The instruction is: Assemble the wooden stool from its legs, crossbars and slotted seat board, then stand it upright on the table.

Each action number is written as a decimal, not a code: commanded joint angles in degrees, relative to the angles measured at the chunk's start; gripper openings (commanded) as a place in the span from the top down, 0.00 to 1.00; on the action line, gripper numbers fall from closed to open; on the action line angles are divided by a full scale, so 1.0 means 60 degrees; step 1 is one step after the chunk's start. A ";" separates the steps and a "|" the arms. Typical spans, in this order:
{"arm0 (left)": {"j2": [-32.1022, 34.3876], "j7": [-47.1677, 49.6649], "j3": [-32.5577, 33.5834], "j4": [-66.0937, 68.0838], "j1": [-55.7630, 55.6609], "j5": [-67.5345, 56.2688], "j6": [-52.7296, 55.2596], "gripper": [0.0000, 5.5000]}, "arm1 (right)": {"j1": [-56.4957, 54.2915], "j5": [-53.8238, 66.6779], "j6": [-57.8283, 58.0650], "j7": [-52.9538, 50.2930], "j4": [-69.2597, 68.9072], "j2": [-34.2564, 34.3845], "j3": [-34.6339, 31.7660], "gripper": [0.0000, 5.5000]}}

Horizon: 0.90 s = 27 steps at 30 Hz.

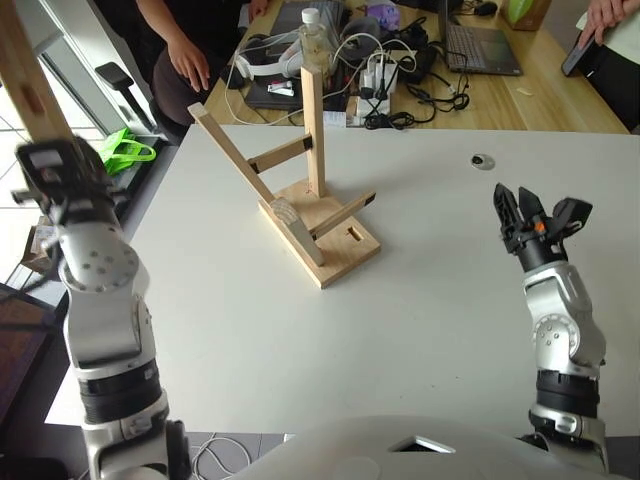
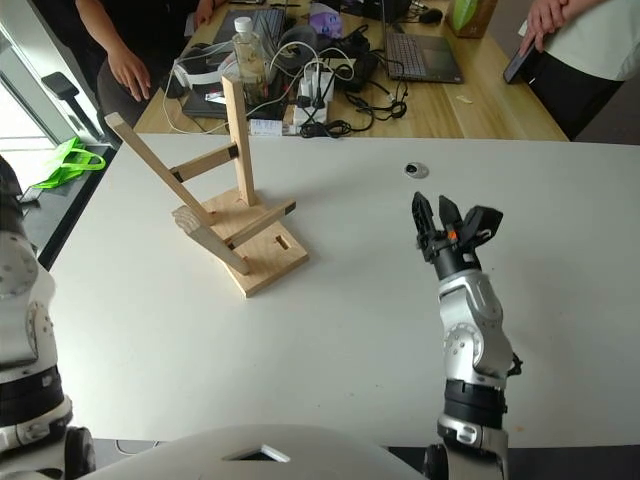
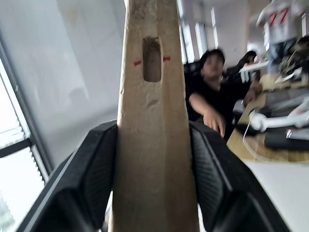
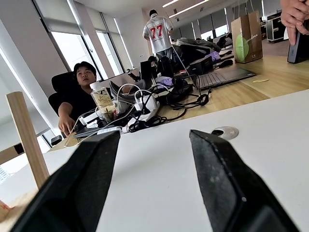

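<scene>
A partly built stool lies on the white table [image 1: 420,320]. Its slotted seat board [image 1: 345,250] lies flat. One leg [image 1: 313,130] stands upright on it and a second leg [image 1: 240,165] leans away to the left. One crossbar joins these two legs; another has a free end. My left gripper [image 1: 42,155] is raised beyond the table's left edge, shut on a loose wooden leg [image 3: 152,121] that points upward; its slot [image 3: 152,59] shows above the fingers. My right gripper [image 1: 535,215] hovers open above the right side of the table, fingers [image 4: 227,188] apart with nothing between them.
A round grommet [image 1: 483,160] sits in the table beyond my right gripper. Behind the table is a wooden desk [image 1: 540,100] crowded with laptops, cables and a bottle [image 1: 314,40]. A green bag [image 1: 125,150] lies on the floor to the left.
</scene>
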 commanded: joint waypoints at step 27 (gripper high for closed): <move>-0.0321 -0.6789 -0.5806 -0.0782 -0.2416 0.1500 -0.2494 0.62 | -0.2137 0.8814 0.3472 0.1448 -0.1957 -0.0846 -0.0090 0.79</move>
